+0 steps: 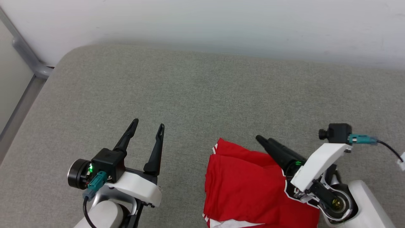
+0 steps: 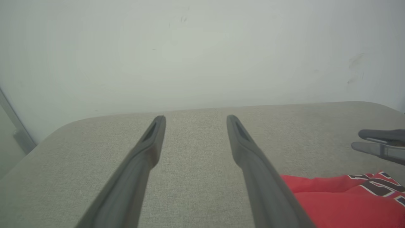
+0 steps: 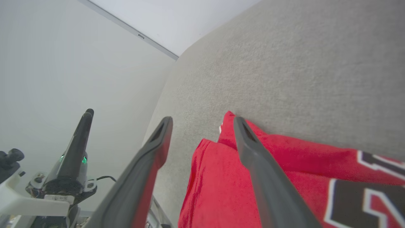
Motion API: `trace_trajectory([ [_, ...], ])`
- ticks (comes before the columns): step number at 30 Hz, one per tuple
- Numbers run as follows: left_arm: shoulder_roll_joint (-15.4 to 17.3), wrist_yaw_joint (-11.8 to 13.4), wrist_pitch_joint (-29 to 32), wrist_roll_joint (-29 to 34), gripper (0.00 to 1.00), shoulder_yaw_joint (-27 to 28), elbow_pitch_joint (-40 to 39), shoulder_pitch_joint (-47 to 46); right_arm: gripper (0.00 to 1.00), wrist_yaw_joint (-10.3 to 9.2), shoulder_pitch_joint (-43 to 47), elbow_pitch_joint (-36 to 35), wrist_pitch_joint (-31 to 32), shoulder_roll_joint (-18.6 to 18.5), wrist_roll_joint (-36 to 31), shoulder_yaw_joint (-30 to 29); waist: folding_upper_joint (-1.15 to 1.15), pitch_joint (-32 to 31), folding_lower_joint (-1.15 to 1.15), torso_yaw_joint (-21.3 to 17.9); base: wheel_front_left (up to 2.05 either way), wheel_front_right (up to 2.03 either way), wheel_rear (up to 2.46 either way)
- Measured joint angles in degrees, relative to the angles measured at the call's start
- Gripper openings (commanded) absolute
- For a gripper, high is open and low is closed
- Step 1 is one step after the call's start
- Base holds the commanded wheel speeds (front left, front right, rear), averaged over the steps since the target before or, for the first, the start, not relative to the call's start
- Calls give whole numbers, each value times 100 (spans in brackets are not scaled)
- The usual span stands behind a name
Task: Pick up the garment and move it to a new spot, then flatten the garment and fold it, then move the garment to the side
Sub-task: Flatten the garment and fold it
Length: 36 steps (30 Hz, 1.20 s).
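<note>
The garment (image 1: pixel 243 186) is a red folded bundle lying on the grey padded surface (image 1: pixel 202 88) at the lower right of the head view, with white striped trim at its far corner and black white-edged lettering by my right wrist. My right gripper (image 1: pixel 260 138) hovers over its far right part, fingers pointing up-left. In the right wrist view this gripper (image 3: pixel 202 120) is open above the garment (image 3: pixel 221 190), with nothing between the fingers. My left gripper (image 1: pixel 148 124) stands open over bare surface to the left of the garment. Its own view shows the left gripper (image 2: pixel 195 118) open and the garment (image 2: pixel 341 202) at lower right.
A pale wall (image 1: pixel 221 22) runs along the far edge of the surface. A grey metal rail (image 1: pixel 28 60) stands past the rounded far-left corner. The right gripper's fingers (image 2: pixel 379 142) reach into the left wrist view at the right edge. Bare surface stretches beyond both grippers.
</note>
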Motion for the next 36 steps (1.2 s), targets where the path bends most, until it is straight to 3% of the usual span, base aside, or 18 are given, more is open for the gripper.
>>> trace_trajectory([
  [5,-10,59,-32,-2,100,103,15,40,100,1,86,-344,-1212,-452,-1515,-57,0,-65,0,-156,0,0,0],
  [9,44,140,-42,-26,100,292,35,119,100,1,344,-751,-1918,-713,-2962,-816,0,-137,0,-337,0,0,0],
  [12,59,211,-44,-24,100,388,34,183,100,1,613,-1123,-2148,-648,-3914,-1443,0,-192,0,-445,0,0,0],
  [13,59,211,-44,-24,100,388,34,183,100,1,613,-1123,-2148,-648,-3914,-1443,0,-192,0,-445,0,0,0],
  [14,60,275,-49,-7,100,463,34,247,100,1,799,-1432,-2232,-519,-4492,-1778,0,-238,0,-514,0,0,0],
  [17,58,302,-51,4,100,539,34,352,100,1,1125,-1890,-2346,-252,-5090,-2078,0,-329,0,-605,0,0,0],
  [24,29,276,-53,42,100,566,199,805,100,1,2064,-2356,-2302,154,-5573,-2142,0,-694,-1,-781,0,0,0],
  [36,-29,226,-59,112,100,644,238,1211,100,1,2681,-2787,-2024,335,-5527,-2009,0,-969,-1,-849,0,0,0],
])
